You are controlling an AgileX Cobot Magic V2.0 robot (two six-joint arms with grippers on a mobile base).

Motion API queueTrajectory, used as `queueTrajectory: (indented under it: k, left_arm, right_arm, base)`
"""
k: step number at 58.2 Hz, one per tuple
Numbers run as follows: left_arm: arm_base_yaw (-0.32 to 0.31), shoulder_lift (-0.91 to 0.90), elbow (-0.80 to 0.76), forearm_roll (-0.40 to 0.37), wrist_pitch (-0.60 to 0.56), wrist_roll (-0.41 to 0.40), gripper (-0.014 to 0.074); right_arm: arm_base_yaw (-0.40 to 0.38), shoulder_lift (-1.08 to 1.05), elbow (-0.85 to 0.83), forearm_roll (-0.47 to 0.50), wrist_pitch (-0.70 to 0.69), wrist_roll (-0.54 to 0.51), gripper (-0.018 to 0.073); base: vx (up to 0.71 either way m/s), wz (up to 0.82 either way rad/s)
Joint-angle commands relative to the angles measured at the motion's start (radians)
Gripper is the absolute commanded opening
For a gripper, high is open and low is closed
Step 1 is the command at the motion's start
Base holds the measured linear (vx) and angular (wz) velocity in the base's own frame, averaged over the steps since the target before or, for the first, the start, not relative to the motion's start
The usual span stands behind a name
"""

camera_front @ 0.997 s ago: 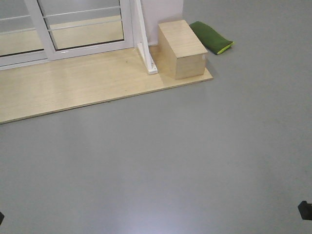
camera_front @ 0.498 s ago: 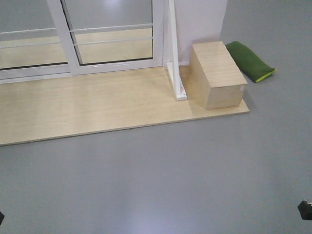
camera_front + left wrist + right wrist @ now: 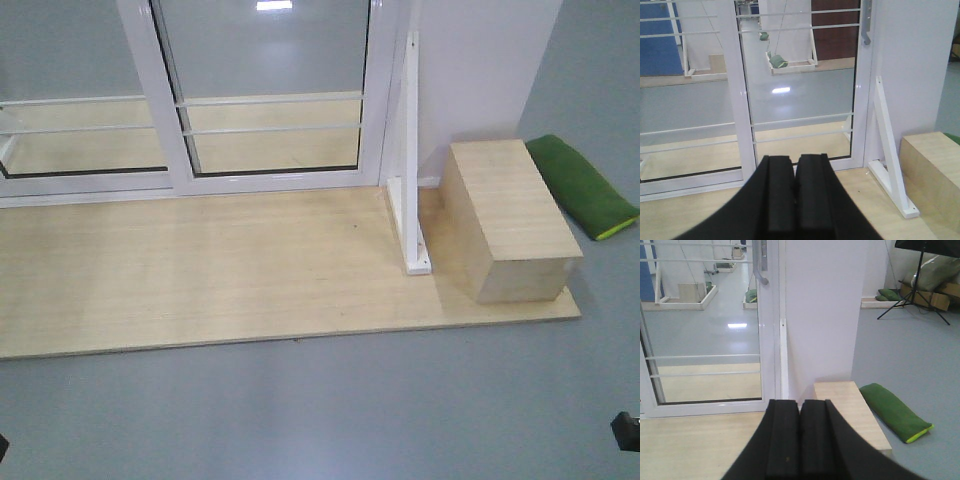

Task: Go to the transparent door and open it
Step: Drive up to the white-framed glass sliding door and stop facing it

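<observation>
The tall clear-glass sliding door in a white frame (image 3: 270, 90) is seen straight ahead, at the back edge of the pale wooden floor platform (image 3: 200, 270) — its curved silver bar handle (image 3: 760, 262) on the right stile. To its right a white triangular metal bracket (image 3: 412, 190), a pale wooden box (image 3: 510, 230) and a green cushion (image 3: 585, 185) are set. Jaws of left gripper (image 3: 795, 165) and right gripper (image 3: 800, 407) are pressed closed.

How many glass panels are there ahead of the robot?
2. The door with the handle stands on the right, beside the white wall; a plain panel is left of it. More may lie beyond the picture's left edge.
</observation>
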Motion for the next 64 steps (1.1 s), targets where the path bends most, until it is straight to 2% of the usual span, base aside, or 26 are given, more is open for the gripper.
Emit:
queueTrajectory:
  k: [1, 64]
  left_arm:
    - [-0.001, -0.014, 0.015, -0.004, -0.084, -0.007, -0.0006]
    - [-0.001, -0.014, 0.015, -0.004, -0.084, -0.007, -0.0006]
  right_arm:
    - [-0.004, -0.016, 0.004, -0.003, -0.084, 0.000, -0.0009]
    - [-0.004, -0.016, 0.004, -0.003, -0.084, 0.000, -0.0009]
  base:
    - [0.53, 0.13]
    - [0.42, 0.04]
